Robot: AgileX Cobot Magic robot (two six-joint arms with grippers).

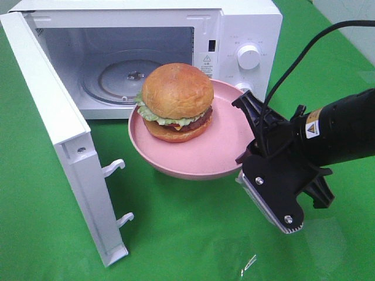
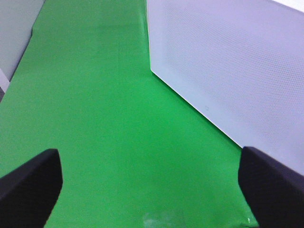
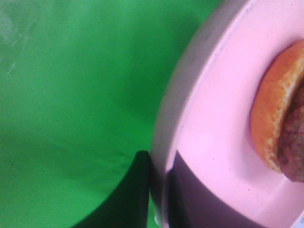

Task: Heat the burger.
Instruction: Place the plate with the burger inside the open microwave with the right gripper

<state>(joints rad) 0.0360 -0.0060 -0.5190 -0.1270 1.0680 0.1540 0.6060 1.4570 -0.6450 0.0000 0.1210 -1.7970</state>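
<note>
Pinching the rim of a pink plate [image 1: 205,157], the right claw [image 3: 159,190] is nearly closed, with one finger on the plate's inner face and the other against its outer wall. In the high view the grip falls at about 4 o'clock on the plate, and the black arm runs away from it toward 3 o'clock. A black cable [image 1: 304,52] arcs above the arm.

The burger [image 1: 177,102] sits on the plate, off-centre toward 10 o'clock. Its glossy bun is on top, with lettuce, cheese and a dark patty showing at the side. The plate is just in front of the open microwave [image 1: 246,23], at roughly 5 o'clock from the cavity, and throws a shadow on the green worktop [image 1: 193,240]. It seems to be clear of the surface, though that cannot be told for sure.

Inside the oven the glass turntable [image 1: 111,79] is bare. The microwave door [image 1: 58,134] stands swung wide at 8 o'clock from the cavity, its latch hooks pointing toward the plate. A white knob [image 1: 248,57] sits on the control panel at 3 o'clock from the cavity.

The left claw [image 2: 149,187] does not show in the high view. Its own camera shows the dark fingers [image 2: 33,183] spread wide with nothing between them, over the green worktop and near a white perforated panel of the oven.
</note>
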